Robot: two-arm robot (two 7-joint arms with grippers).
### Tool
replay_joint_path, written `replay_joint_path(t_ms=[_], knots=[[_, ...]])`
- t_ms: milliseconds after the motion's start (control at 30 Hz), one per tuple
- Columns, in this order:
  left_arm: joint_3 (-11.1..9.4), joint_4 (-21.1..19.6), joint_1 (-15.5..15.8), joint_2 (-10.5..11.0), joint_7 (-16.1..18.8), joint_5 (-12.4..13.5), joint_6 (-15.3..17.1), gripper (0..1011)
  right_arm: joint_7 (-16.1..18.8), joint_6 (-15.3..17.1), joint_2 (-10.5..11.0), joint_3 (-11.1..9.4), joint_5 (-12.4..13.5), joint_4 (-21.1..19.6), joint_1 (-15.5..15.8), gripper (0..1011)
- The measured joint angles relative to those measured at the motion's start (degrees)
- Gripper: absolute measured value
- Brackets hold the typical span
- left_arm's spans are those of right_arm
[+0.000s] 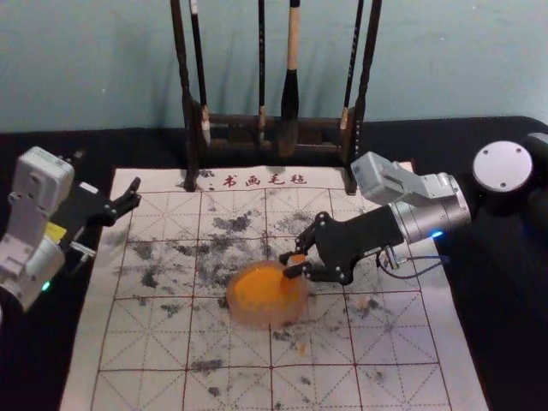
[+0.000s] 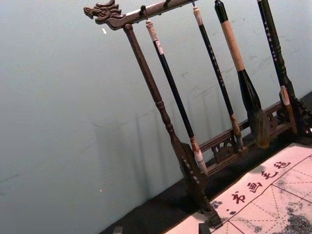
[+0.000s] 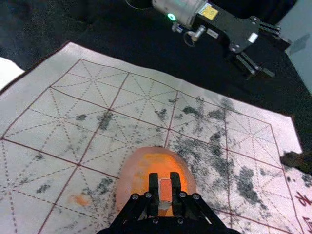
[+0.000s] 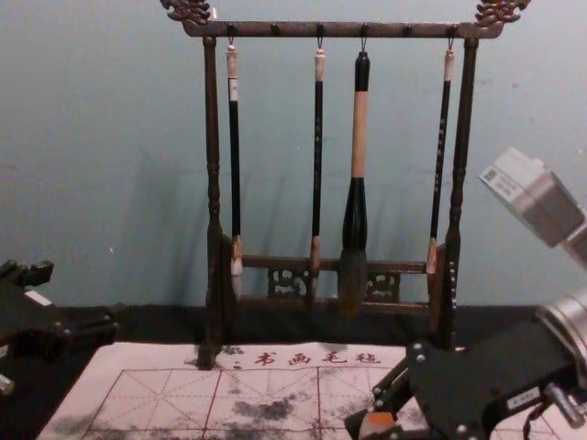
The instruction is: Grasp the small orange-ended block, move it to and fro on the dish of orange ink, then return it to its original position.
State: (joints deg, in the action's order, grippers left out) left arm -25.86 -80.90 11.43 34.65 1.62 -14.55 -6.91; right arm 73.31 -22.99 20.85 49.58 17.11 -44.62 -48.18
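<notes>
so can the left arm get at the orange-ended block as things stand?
Probably not: the block is clamped in the right gripper at the ink dish, its sides covered. The left gripper is open but off at the mat's left edge.

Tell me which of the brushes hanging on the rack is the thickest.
The third brush from the robot's left: it has a pale section between black parts and a broad bristle head. The other three are slim.

Lighting moderate and diffuse. Chest view: faint, soft-edged shadows on the wall, left of the brush rack, consistent with light from the right. Calligraphy mat bright; black cloth deeply dark, little detail readable.
</notes>
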Motion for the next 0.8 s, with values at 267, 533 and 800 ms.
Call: replay_joint_path(t_ms=[267, 533, 800], knots=[[0.0, 0.0, 0.0, 0.0, 0.0, 0.0, 0.0, 1001, 0.8, 0.1, 0.0, 0.8, 1.2, -1.5, 0.5, 134], [0.0, 0.0, 0.0, 0.0, 0.0, 0.0, 0.0, 1001, 1.5, -0.5, -1.1, 1.6, 1.8, -1.0, 0.2, 134], [0.0, 0.0, 0.0, 0.0, 0.0, 0.0, 0.0, 1001, 2.1, -1.6, -2.8, 2.5, 1.9, 1.0, -0.6, 134]])
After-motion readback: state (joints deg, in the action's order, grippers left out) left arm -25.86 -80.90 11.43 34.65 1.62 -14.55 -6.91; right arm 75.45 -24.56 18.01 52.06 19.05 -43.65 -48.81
